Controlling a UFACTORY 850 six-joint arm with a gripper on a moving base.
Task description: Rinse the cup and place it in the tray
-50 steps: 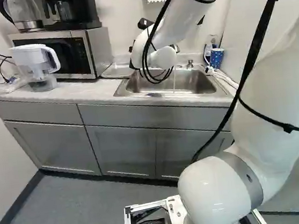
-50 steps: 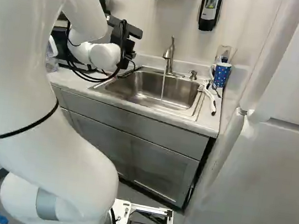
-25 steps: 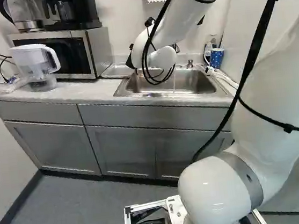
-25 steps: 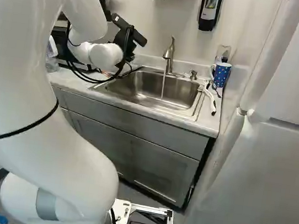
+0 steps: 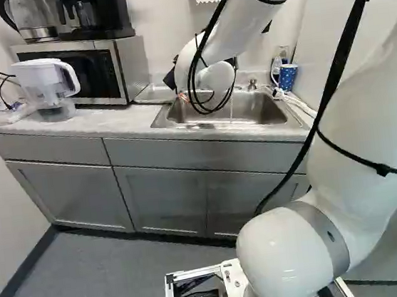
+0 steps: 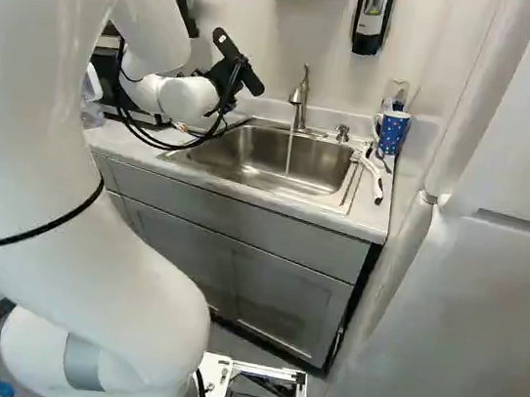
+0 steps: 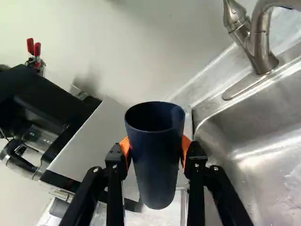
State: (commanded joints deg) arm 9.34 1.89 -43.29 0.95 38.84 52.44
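The white arm [image 5: 366, 108] reaches from the right side to above the sink [image 5: 262, 105], and black cables [image 5: 191, 81] hang on it in loops. On the counter [image 5: 120, 119] stands a pitcher [image 5: 41, 77], near the microwave [image 5: 132, 66] which carries a coffee maker [image 5: 108, 15].

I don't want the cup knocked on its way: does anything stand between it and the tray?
Nothing visible does. The dark blue cup is in the gripper, and the microwave stands beside the tray, not between. The cup itself hides some of the space beyond it.
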